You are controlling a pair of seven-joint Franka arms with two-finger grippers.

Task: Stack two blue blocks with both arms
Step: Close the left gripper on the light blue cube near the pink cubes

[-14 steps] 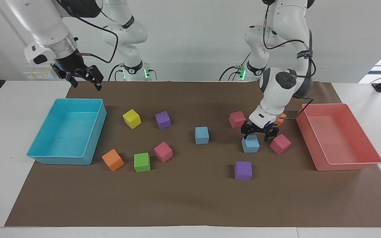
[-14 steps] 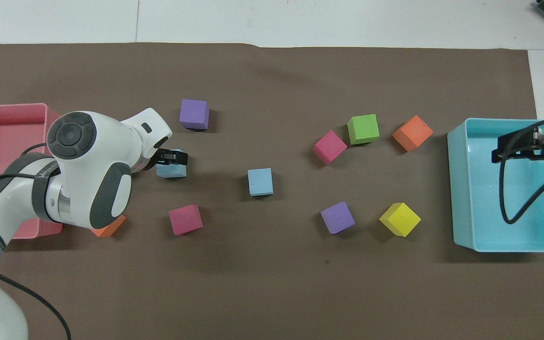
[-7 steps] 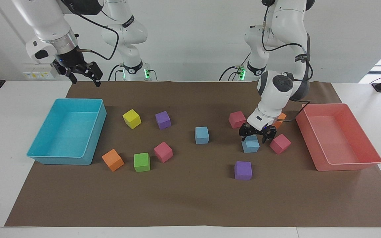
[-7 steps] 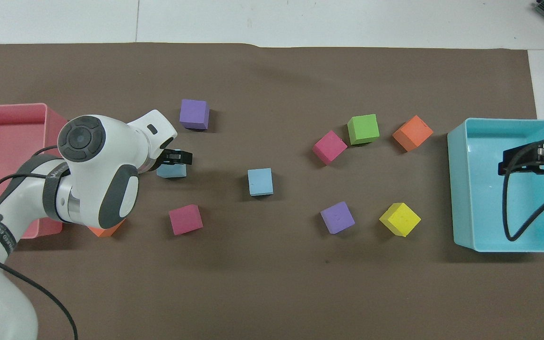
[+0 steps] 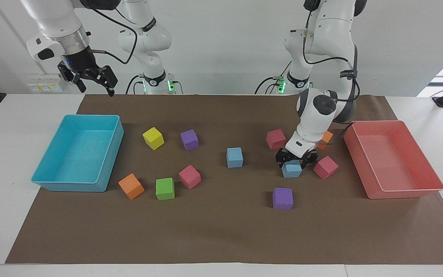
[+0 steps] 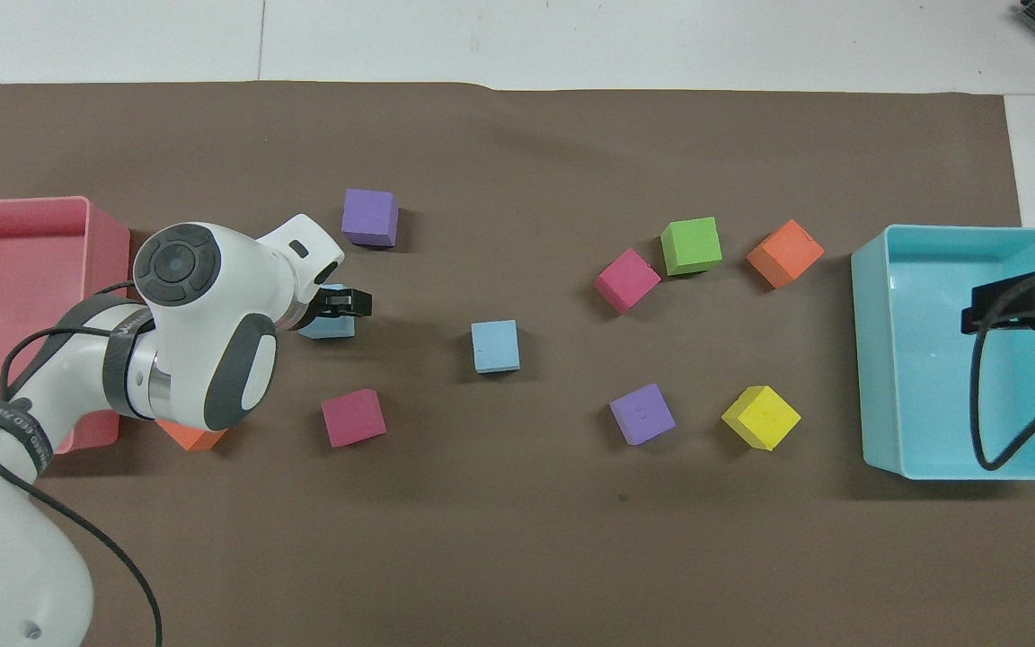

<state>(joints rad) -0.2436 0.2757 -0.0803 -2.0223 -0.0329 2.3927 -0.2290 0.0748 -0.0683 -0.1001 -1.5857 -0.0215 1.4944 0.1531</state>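
One blue block (image 5: 292, 170) (image 6: 329, 327) lies toward the left arm's end of the table. My left gripper (image 5: 295, 158) (image 6: 340, 305) is down over it, open, with a finger on either side of its top. The second blue block (image 5: 234, 157) (image 6: 495, 346) lies alone near the middle of the brown mat. My right gripper (image 5: 90, 79) (image 6: 1030, 301) is open and empty, held high over the turquoise tray (image 5: 71, 185) (image 6: 877, 359).
A pink cube (image 5: 325, 167) sits close beside the left gripper, with another pink cube (image 5: 275, 139) and an orange cube (image 5: 327, 135) nearer the robots. A purple cube (image 5: 282, 198) lies farther out. The pink tray (image 5: 394, 189) stands at that end. Several cubes lie near the turquoise tray.
My left gripper has come down around the top of the blue block and shifted slightly toward the table's middle. My right gripper has risen and drawn back toward the robots.
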